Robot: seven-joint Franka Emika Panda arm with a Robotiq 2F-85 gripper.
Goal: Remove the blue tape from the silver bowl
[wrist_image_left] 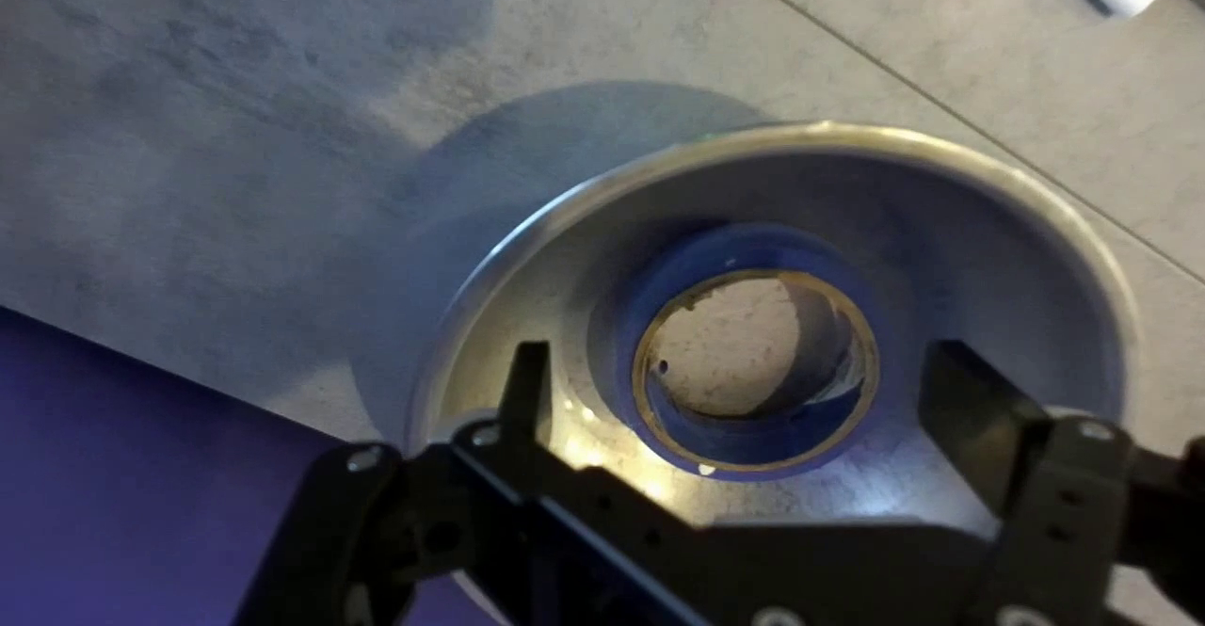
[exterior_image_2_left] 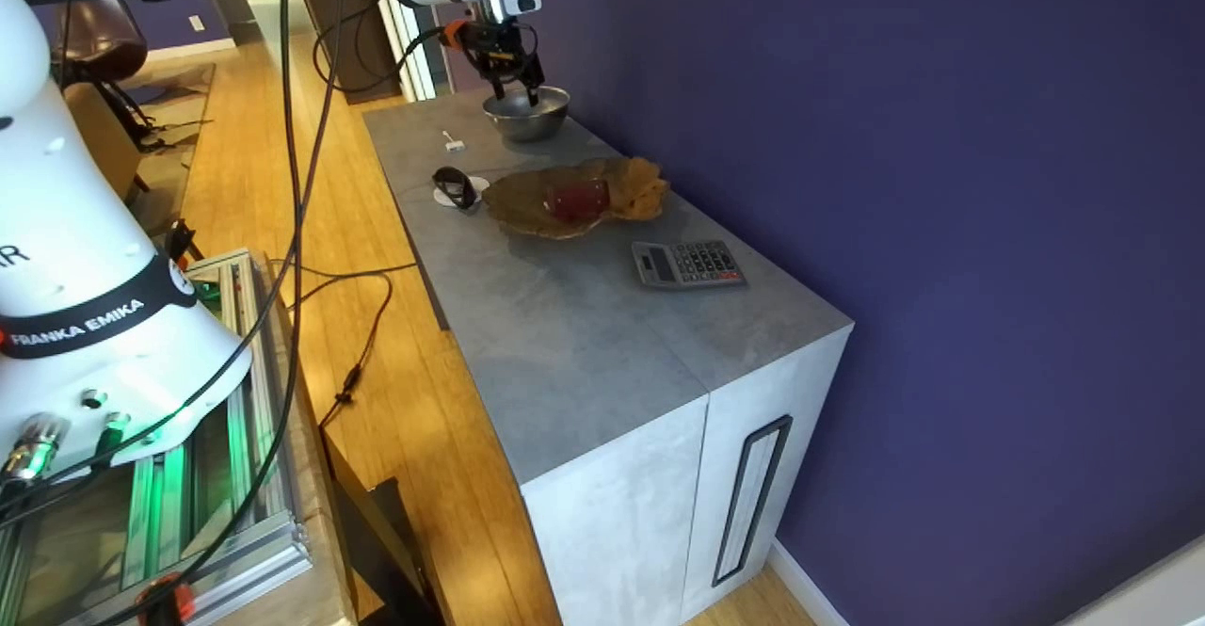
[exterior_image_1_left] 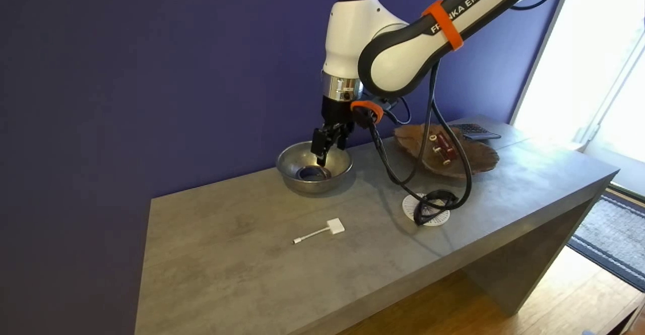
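- In the wrist view we see the blue tape (wrist_image_left: pixel 744 248), a roll, lying on the bottom of the silver bowl (wrist_image_left: pixel 1021 315)
- We find the gripper (wrist_image_left: pixel 739 367) over the bowl, its fingers (wrist_image_left: pixel 970 409) spread wide, one to each side of the tape and apart from it
- We cannot tell whether they reach below the rim
- We see the bowl upright on the gray table (exterior_image_1_left: pixel 216 254), near a white adapter (exterior_image_1_left: pixel 335 225)
- Farther along, we see a wooden tray (exterior_image_1_left: pixel 481 156) bearing a red toy (exterior_image_1_left: pixel 443 147)
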